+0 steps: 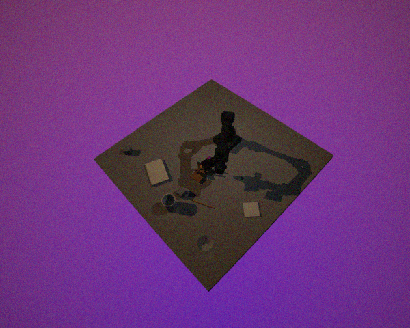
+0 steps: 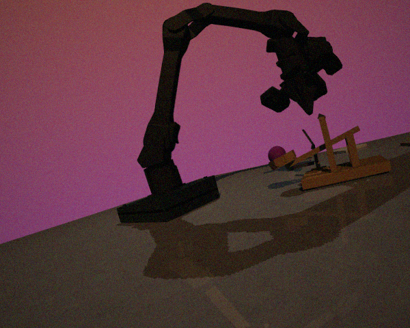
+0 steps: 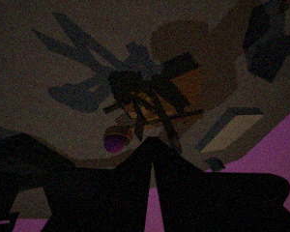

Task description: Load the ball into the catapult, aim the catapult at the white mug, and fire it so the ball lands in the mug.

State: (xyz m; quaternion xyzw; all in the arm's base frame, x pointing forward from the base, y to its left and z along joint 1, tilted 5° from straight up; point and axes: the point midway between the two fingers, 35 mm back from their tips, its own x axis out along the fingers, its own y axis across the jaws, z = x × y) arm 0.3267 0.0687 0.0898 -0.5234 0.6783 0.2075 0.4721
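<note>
The orange-brown catapult (image 1: 198,175) (image 2: 346,175) (image 3: 189,87) stands on the table, its throwing arm slanting down toward the robot's base. The magenta ball (image 2: 276,154) (image 3: 114,143) rests in the cup at the low end of that arm. My gripper (image 2: 310,113) (image 3: 152,141) is shut and empty. It points down above the catapult, near the top of its upright in the exterior view, with a clear gap below the fingertips. The mug (image 1: 168,199) stands upright with a pale rim, beyond the catapult. It looks empty, though its inside is dark. It does not show in the other two views.
A pale box (image 1: 157,171) lies left of the catapult, and a smaller pale block (image 1: 251,209) lies to the right. A thin stick (image 1: 203,203) and a dark object (image 1: 189,194) lie near the mug. A round, faint item (image 1: 205,243) is near the front corner.
</note>
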